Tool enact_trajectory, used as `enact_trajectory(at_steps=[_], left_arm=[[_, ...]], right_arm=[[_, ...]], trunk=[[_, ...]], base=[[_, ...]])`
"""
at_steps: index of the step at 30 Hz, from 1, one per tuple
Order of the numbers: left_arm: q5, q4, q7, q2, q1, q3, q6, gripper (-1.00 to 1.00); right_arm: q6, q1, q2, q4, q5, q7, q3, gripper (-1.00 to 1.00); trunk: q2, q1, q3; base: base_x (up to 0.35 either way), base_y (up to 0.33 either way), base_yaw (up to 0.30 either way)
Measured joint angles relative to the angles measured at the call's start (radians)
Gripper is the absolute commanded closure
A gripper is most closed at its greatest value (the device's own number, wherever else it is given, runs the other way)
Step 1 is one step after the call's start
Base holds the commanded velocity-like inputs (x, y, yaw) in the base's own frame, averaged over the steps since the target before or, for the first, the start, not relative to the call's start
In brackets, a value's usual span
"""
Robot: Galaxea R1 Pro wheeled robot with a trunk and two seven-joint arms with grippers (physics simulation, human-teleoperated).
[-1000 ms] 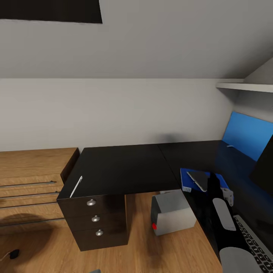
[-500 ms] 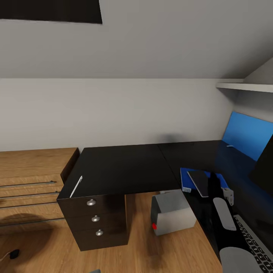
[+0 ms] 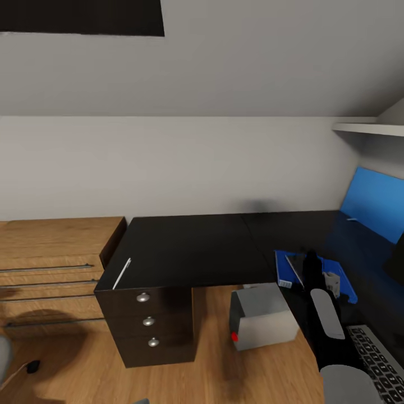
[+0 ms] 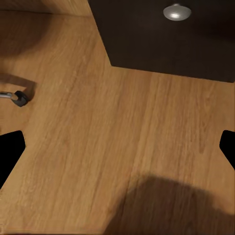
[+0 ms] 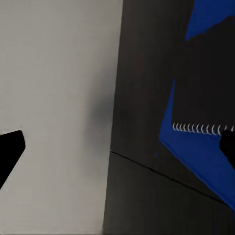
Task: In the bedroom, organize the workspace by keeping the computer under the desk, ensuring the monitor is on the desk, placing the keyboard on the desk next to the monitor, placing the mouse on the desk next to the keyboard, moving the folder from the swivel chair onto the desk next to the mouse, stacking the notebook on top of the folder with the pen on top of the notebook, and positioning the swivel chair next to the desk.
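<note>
Right gripper (image 3: 332,283) reaches out from the 5 o'clock corner of the head view over the blue folder (image 3: 342,280), its arm hiding much of the notebook (image 3: 294,268) lying on that folder. In the right wrist view both black fingertips (image 5: 10,149) sit at opposite edges with nothing between them, so the jaws stand wide. That view also catches the notebook's white spiral binding (image 5: 198,128), which the head view does not resolve.

Left gripper (image 4: 117,147) is likewise spread wide and empty in the left wrist view, hanging over plank floor (image 4: 98,122) near one silver knob (image 4: 176,11) and a chair caster (image 4: 19,98).

On the desk (image 3: 191,247) the pen (image 3: 122,273) lies at 8 o'clock. Under it stands the computer (image 3: 261,317); the keyboard (image 3: 376,365) sits at 5 o'clock.
</note>
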Motion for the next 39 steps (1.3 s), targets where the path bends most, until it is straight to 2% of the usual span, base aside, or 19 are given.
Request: enact_trajectory(at_steps=[1, 2, 6, 8, 10, 14, 16, 17, 21, 33, 39], left_arm=[[0.000, 0.000, 0.000, 0.000, 0.000, 0.000, 0.000, -1.00], [0.000, 0.000, 0.001, 0.000, 0.000, 0.000, 0.001, -1.00], [0.000, 0.003, 0.001, 0.000, 0.000, 0.000, 0.002, -1.00], [0.000, 0.007, 0.000, 0.000, 0.000, 0.000, 0.002, -1.00], [0.000, 0.018, 0.000, -0.001, 0.000, -0.001, 0.002, -1.00], [0.000, 0.029, 0.001, -0.010, 0.000, -0.002, 0.002, -1.00], [0.000, 0.033, 0.002, -0.016, 0.000, -0.002, 0.003, -1.00], [0.000, 0.034, 0.002, -0.017, 0.000, -0.002, 0.003, -1.00], [0.000, 0.035, 0.002, -0.019, 0.000, -0.002, 0.003, -1.00], [0.000, 0.035, 0.001, -0.019, 0.000, -0.002, 0.003, -1.00], [0.000, 0.035, 0.001, -0.019, 0.000, -0.001, 0.003, -1.00]], right_arm=[[-0.003, 0.000, 0.005, 0.004, 0.001, -0.003, 0.066, -1.00], [-0.004, 0.000, 0.006, 0.005, 0.002, -0.004, 0.101, -1.00], [-0.007, 0.000, 0.007, 0.017, 0.004, -0.010, 0.191, -1.00], [-0.009, 0.000, 0.007, 0.027, 0.004, -0.011, 0.217, -1.00], [-0.013, 0.001, 0.009, 0.041, 0.010, -0.013, 0.260, -1.00], [-0.028, 0.001, 0.019, 0.054, 0.059, -0.014, 0.358, -1.00], [-0.041, 0.002, 0.022, 0.064, 0.121, -0.014, 0.430, -1.00], [-0.044, 0.003, 0.022, 0.067, 0.143, -0.014, 0.452, -1.00], [-0.048, 0.007, 0.023, 0.070, 0.178, -0.013, 0.488, -1.00], [-0.050, 0.009, 0.058, 0.080, 0.187, -0.015, 0.511, -1.00], [-0.051, 0.009, 0.073, 0.127, 0.240, -0.027, 0.589, -1.00]], trunk=[[0.000, 0.000, 0.000], [0.000, 0.000, 0.001], [0.000, 0.000, 0.002], [0.000, 0.000, 0.003], [0.000, 0.000, 0.004], [0.000, 0.000, 0.006], [0.000, 0.000, 0.006], [0.000, 0.000, 0.006], [0.000, 0.000, 0.006], [0.000, 0.000, 0.008], [0.000, 0.000, 0.012]], base=[[0.000, 0.000, 0.240], [0.000, 0.000, 0.241], [0.000, 0.000, 0.247], [0.000, 0.000, 0.255], [0.000, 0.000, 0.258], [0.000, 0.000, 0.253], [0.000, 0.000, 0.106], [0.000, 0.000, 0.053], [0.000, 0.000, 0.018], [0.000, 0.000, 0.070], [0.000, 0.000, 0.243]])
